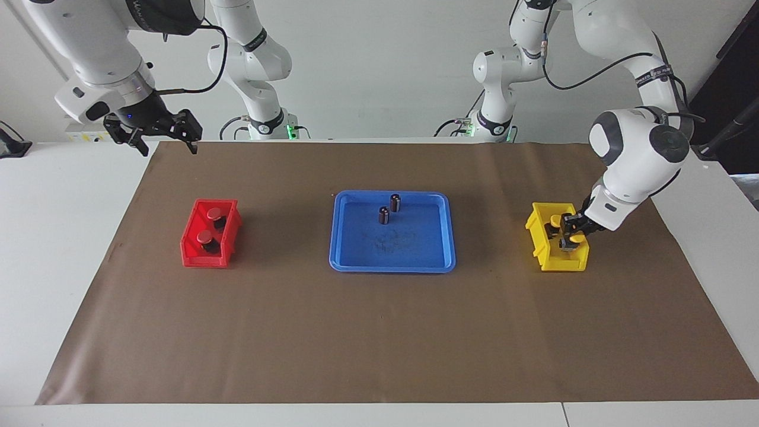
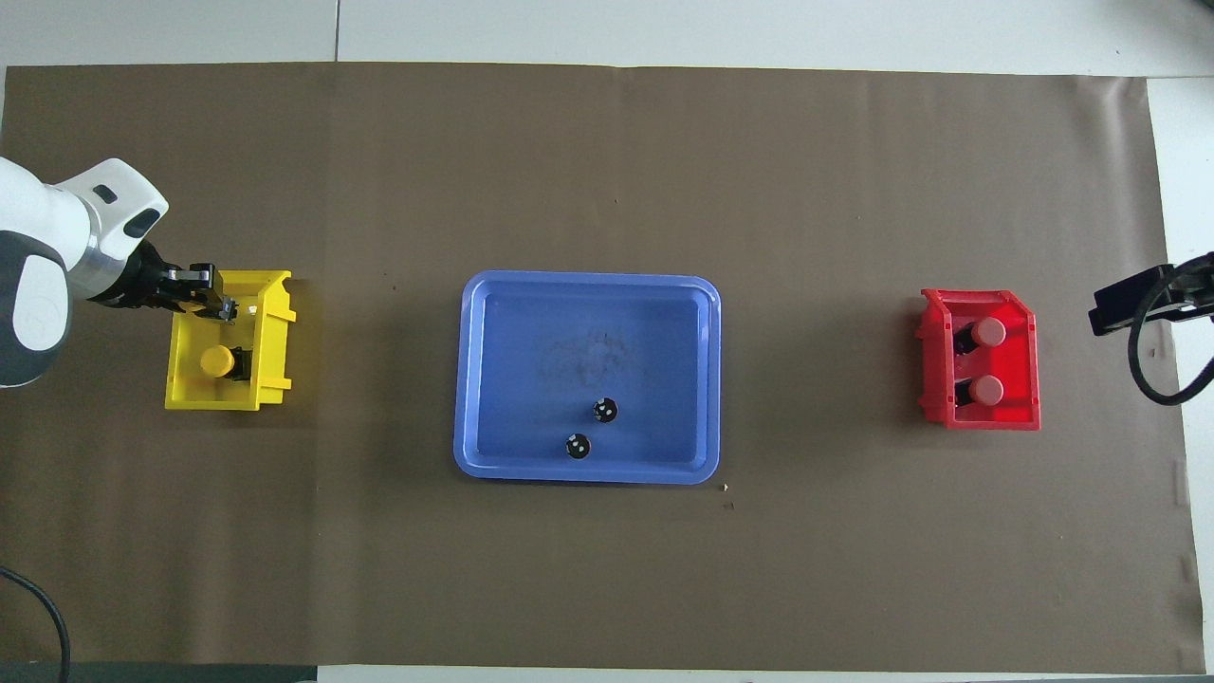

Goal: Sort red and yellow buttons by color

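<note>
My left gripper (image 1: 573,237) is shut on a yellow button (image 1: 577,238) and holds it low inside the yellow bin (image 1: 560,264), at the bin's end farther from the robots. A second yellow button (image 1: 555,220) rests in the same bin (image 2: 270,332), at the end nearer the robots, and shows in the overhead view too (image 2: 216,360). Two red buttons (image 1: 214,213) (image 1: 204,237) sit in the red bin (image 1: 193,256); the overhead view shows both (image 2: 990,331) (image 2: 986,390). My right gripper (image 1: 166,145) hangs open and holds nothing, over the mat's edge at the right arm's end.
A blue tray (image 1: 391,265) lies mid-table between the two bins, with two small dark cylinders (image 1: 395,203) (image 1: 384,215) standing in its half nearer the robots. Brown paper covers the table.
</note>
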`<state>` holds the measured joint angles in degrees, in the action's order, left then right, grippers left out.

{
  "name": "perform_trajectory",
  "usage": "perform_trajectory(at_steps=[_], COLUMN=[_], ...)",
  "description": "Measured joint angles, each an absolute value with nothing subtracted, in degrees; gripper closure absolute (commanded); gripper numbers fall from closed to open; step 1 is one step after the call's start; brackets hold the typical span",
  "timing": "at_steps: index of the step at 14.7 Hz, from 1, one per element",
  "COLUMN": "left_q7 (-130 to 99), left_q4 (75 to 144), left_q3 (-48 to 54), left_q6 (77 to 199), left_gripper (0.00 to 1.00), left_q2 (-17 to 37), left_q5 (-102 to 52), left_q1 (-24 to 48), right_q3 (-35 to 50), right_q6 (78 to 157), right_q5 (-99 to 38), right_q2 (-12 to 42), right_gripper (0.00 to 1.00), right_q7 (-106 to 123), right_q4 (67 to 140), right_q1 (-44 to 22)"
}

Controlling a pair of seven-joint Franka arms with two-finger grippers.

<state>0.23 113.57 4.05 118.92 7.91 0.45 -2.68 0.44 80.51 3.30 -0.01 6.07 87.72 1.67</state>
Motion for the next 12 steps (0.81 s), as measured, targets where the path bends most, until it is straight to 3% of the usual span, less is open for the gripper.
perform_trajectory(at_steps=[3,4,6,7,12], left_q7=[0.2,0.2,0.2,0.2,0.2], left_q4=[116.7,117.2,118.1,118.4,118.7], left_q3=[4.4,4.6,4.7,4.7,4.7], left_q6=[122.7,123.0,124.0,124.6,125.9], left_gripper=[0.99,0.94,0.54,0.43,0.32], left_q2=[7.4,7.4,7.4,7.4,7.4], left_q5=[0.3,0.2,0.2,0.2,0.2], left_q1=[-2.5,-2.5,-2.5,-2.5,-2.5], right_q3=[0.3,0.3,0.3,0.3,0.5], right_q6=[80.5,80.5,80.5,80.5,80.5], right_q5=[3.3,3.3,3.3,3.3,3.3], right_q2=[-0.2,-0.5,-0.7,-0.7,-0.7], right_gripper=[0.00,0.00,0.00,0.00,0.00], right_q7=[5.9,5.9,5.9,5.9,5.9], right_q4=[87.2,87.1,87.1,87.1,87.3], right_q1=[1.2,1.2,1.2,1.1,1.1])
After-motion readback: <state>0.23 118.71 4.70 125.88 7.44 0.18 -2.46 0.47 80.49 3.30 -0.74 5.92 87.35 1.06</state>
